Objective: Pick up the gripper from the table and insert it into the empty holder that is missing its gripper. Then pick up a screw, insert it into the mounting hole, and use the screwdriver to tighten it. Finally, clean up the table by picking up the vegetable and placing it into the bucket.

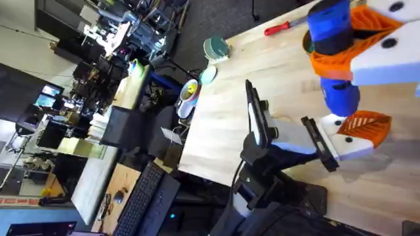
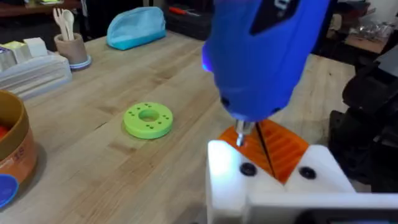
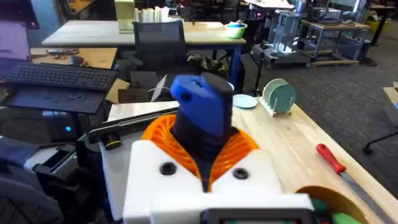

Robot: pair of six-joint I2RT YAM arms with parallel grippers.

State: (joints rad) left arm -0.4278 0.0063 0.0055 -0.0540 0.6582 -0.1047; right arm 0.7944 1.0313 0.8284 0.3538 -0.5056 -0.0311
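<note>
My right gripper (image 3: 202,149) is shut on the blue screwdriver (image 3: 200,112), whose body stands upright between its orange pads. Overhead, the screwdriver (image 1: 333,49) hangs over my left gripper (image 1: 361,128). From the left wrist, the bit of the screwdriver (image 2: 261,56) comes down at the edge of the white holder (image 2: 224,174), beside the orange ribbed gripper (image 2: 283,149) seated in it. A black screw (image 2: 247,168) head shows on the holder's face. My left gripper (image 2: 267,155) has its pads together. The bucket (image 2: 15,134) stands at the table's side. Vegetables show in the bucket.
A lime-green ring disc (image 2: 148,119) lies on the wood near the holder. A red-handled knife (image 3: 331,158) lies beside the bucket (image 3: 314,194). A blue pouch (image 2: 137,28) and a cup of utensils (image 2: 71,46) stand farther back. A teal disc stand (image 1: 215,47) sits at the table edge.
</note>
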